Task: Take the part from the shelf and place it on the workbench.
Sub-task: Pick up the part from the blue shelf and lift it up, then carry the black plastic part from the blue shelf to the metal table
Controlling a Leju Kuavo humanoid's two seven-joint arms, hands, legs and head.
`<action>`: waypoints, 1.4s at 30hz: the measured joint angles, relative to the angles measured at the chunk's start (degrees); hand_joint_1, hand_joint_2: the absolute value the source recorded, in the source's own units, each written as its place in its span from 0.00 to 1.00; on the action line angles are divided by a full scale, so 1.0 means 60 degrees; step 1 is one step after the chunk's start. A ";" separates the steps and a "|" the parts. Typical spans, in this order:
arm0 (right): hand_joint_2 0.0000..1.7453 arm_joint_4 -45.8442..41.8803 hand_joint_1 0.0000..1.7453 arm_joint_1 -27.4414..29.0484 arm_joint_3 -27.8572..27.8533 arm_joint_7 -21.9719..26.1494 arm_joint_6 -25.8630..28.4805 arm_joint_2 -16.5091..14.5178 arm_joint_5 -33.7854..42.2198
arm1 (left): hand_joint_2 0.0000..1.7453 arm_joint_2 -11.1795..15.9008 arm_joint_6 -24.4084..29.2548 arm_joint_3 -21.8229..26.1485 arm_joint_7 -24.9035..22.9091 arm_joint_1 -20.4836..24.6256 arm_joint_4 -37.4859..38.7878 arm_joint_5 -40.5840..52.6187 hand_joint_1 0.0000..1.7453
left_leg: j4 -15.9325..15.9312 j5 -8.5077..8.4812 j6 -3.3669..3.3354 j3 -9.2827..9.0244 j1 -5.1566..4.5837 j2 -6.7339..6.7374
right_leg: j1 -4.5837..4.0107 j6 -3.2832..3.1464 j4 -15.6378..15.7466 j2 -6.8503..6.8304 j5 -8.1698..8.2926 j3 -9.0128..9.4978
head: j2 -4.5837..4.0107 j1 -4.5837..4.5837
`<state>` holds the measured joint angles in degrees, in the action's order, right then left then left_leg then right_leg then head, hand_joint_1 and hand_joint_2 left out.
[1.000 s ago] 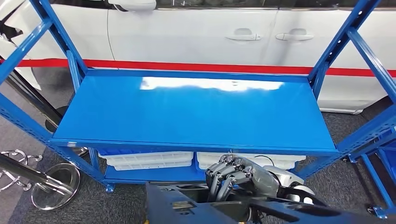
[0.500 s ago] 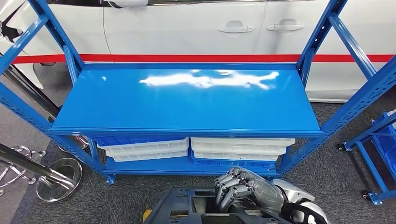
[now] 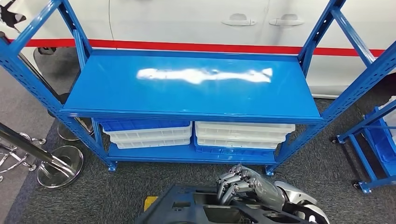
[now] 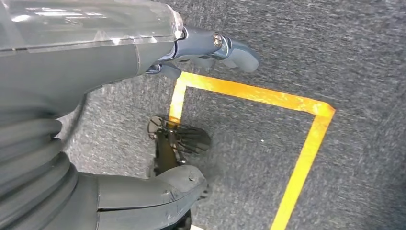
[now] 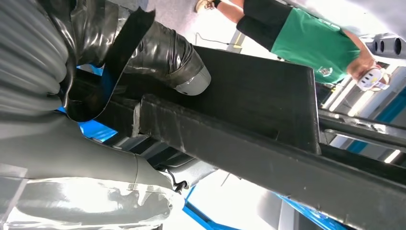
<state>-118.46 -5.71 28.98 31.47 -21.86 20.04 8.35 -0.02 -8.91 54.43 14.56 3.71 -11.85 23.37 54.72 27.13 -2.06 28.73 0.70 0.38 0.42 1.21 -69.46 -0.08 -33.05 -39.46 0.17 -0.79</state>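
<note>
Part (image 3: 205,210), dark moulded frame, lies at bottom centre of head view, long axis running left-right, off blue shelf (image 3: 191,88). Right hand (image 3: 243,184) curls over its top edge, gripping. Left hand (image 4: 210,45) empty, fingers apart, above floor. Workbench unseen.

Right hand (image 3: 243,183): dark grey segmented fingers with pale metallic links, glossy silver-grey back shell, white rounded wrist casing with black trim behind it. Seen from the right wrist camera (image 5: 158,52): ribbed grey cover, glossy black wrapping, thick thumb ending in a light grey tip, clear plastic film over a pale forearm shell. Left hand (image 4: 210,48): smooth grey casing under a transparent cover, blue-grey finger links with a round silver screw head, rounded grey tips, ribbed grey bellows, thick matte grey thumb.
</note>
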 joint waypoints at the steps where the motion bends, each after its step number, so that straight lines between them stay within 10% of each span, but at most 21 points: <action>1: 1.00 0.0000 0.99 0.0014 -0.0005 -0.0016 -0.0003 0.0011 0.0006 | 1.00 -0.0001 0.0007 -0.0005 -0.0005 -0.0002 0.0000 0.0000 0.00 | 0.0047 -0.0053 -0.0028 0.0116 -0.0021 0.0013 | -0.0001 0.0006 -0.0514 0.0000 -0.0131 -0.0088 | 0.0000 0.0000; 3: 1.00 0.0000 0.99 0.0041 -0.0006 -0.0038 -0.0008 0.0021 0.0020 | 1.00 -0.0001 0.0016 -0.0007 -0.0007 -0.0006 0.0000 0.0000 0.00 | 0.0118 -0.0165 -0.0037 0.0320 -0.0063 0.0025 | -0.0012 -0.0039 -0.0540 0.0002 0.0225 0.0214 | 0.0000 0.0000; 5: 1.00 -0.0006 0.99 0.0051 -0.0006 -0.0046 -0.0014 0.0023 0.0030 | 1.00 -0.0019 0.0016 -0.0010 -0.0005 -0.0006 0.0000 0.0000 0.00 | 0.0148 -0.0280 -0.0017 0.0459 -0.0107 0.0021 | -0.0057 -0.0208 0.0692 0.0009 0.0692 0.1127 | 0.0000 -0.0002; 7: 1.00 -0.0028 0.99 0.0043 -0.0009 -0.0048 -0.0015 0.0023 0.0038 | 1.00 -0.0049 0.0014 -0.0012 0.0006 -0.0003 0.0000 0.0000 0.00 | 0.0169 -0.0398 0.0051 0.0542 -0.0128 0.0016 | -0.0115 -0.0356 0.1975 0.0009 0.0714 0.1933 | 0.0000 -0.0004; 9: 1.00 -0.0044 0.99 0.0038 -0.0013 -0.0054 -0.0005 0.0023 0.0053 | 1.00 -0.0056 0.0010 -0.0013 0.0030 -0.0005 0.0000 0.0000 0.00 | 0.0175 -0.0530 0.0169 0.0616 -0.0108 0.0016 | -0.0161 -0.0390 0.2405 0.0006 0.0673 0.2113 | 0.0000 -0.0003; 11: 1.00 -0.0044 0.99 0.0040 -0.0014 -0.0061 0.0009 0.0021 0.0061 | 1.00 -0.0031 0.0006 -0.0013 0.0055 -0.0017 0.0000 0.0001 0.00 | 0.0268 -0.0425 0.0284 0.0729 -0.0098 0.0003 | -0.0110 -0.0446 0.2463 -0.0027 0.0851 0.1982 | 0.0000 -0.0003; 15: 1.00 -0.0047 0.99 0.0049 -0.0007 -0.0065 0.0014 0.0021 0.0039 | 1.00 0.0011 -0.0022 -0.0016 0.0066 -0.0037 0.0000 0.0014 0.00 | 0.2115 0.1213 0.0460 0.1320 -0.0044 -0.0026 | -0.0047 -0.0573 0.2384 -0.0089 0.1248 0.1421 | 0.0000 -0.0004; 18: 1.00 -0.0047 0.99 0.0061 -0.0002 -0.0065 0.0015 0.0020 0.0026 | 1.00 0.0036 -0.0023 -0.0016 0.0068 -0.0034 0.0000 0.0015 0.00 | 0.3020 0.1015 0.0549 0.1223 0.0002 -0.0025 | -0.0029 -0.0521 0.2175 -0.0100 0.1515 0.0866 | 0.0000 -0.0005; 20: 1.00 -0.0048 0.99 0.0065 0.0001 -0.0065 0.0015 0.0022 0.0026 | 1.00 0.0053 -0.0024 -0.0016 0.0069 -0.0027 0.0000 0.0015 0.00 | 0.2125 0.0471 0.0554 0.0425 0.0020 -0.0027 | -0.0011 -0.0453 0.2097 -0.0100 0.1703 0.0584 | 0.0000 -0.0006; 22: 1.00 -0.0074 0.99 0.0064 0.0001 -0.0065 0.0015 0.0022 0.0025 | 1.00 0.0077 -0.0029 -0.0016 0.0072 -0.0003 -0.0001 0.0015 0.00 | 0.0590 0.0530 0.0491 -0.0612 -0.0004 -0.0039 | -0.0022 -0.0359 0.2080 -0.0101 0.1899 0.0451 | 0.0000 -0.0005; 25: 1.00 -0.0109 0.99 0.0064 0.0001 -0.0065 0.0015 0.0022 0.0019 | 1.00 0.0091 -0.0034 -0.0016 0.0079 0.0010 0.0000 0.0014 0.00 | -0.0230 0.0676 0.0296 -0.0997 -0.0051 -0.0055 | -0.0023 -0.0198 0.2130 -0.0106 0.2179 0.0377 | 0.0000 0.0000; 27: 1.00 -0.0109 0.99 0.0075 0.0001 -0.0064 0.0017 0.0021 0.0012 | 1.00 0.0091 -0.0036 -0.0016 0.0078 -0.0005 0.0000 0.0018 0.00 | -0.0188 0.0469 0.0123 -0.0769 -0.0030 -0.0003 | 0.0011 -0.0091 0.1911 -0.0066 0.1849 0.0214 | 0.0000 -0.0001; 31: 1.00 -0.0109 0.99 0.0084 0.0001 -0.0040 0.0045 0.0019 -0.0010 | 1.00 0.0091 -0.0078 -0.0016 0.0094 -0.0002 0.0000 0.0051 0.00 | -0.0054 -0.0004 -0.0057 -0.0106 -0.0039 0.0075 | 0.0058 0.0022 -0.0312 -0.0033 0.0063 -0.0316 | 0.0000 0.0000; 33: 1.00 -0.0110 0.99 0.0089 0.0001 -0.0014 0.0053 0.0021 -0.0014 | 1.00 0.0093 -0.0099 -0.0016 0.0100 -0.0003 0.0000 0.0083 0.00 | 0.0098 -0.0202 -0.0030 0.0300 -0.0042 0.0080 | 0.0063 0.0035 -0.0886 -0.0033 0.0310 -0.0166 | 0.0000 0.0000; 35: 1.00 -0.0116 0.99 0.0092 0.0001 0.0006 0.0061 0.0022 -0.0015 | 1.00 0.0094 -0.0109 -0.0016 0.0100 -0.0004 0.0000 0.0101 0.00 | 0.0243 -0.0371 0.0023 0.0666 -0.0041 0.0076 | 0.0063 -0.0007 -0.0215 -0.0027 0.0815 0.0611 | 0.0000 -0.0001; 38: 1.00 -0.0155 0.99 0.0091 0.0001 0.0041 0.0085 0.0020 -0.0033 | 1.00 0.0094 -0.0103 -0.0019 0.0092 -0.0004 0.0000 0.0109 0.00 | 0.0313 -0.0617 0.0166 0.0890 -0.0061 0.0052 | -0.0010 -0.0153 0.1846 0.0003 0.0552 0.2144 | 0.0000 -0.0005; 42: 1.00 -0.0197 0.99 0.0154 0.0005 0.0101 0.0167 0.0020 -0.0108 | 1.00 0.0109 -0.0078 -0.0020 0.0071 -0.0028 0.0000 0.0108 0.00 | 0.0433 -0.0576 0.0403 0.1094 -0.0039 0.0027 | -0.0008 -0.0382 0.2366 -0.0038 0.0639 0.2158 | 0.0000 -0.0005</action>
<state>-119.64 -4.79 29.00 32.07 -20.86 20.16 7.70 0.64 -9.38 54.31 14.98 3.54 -11.85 24.01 57.32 23.68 0.36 35.30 0.47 0.54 0.37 -1.08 -55.26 -0.31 -29.21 -26.51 0.17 -0.82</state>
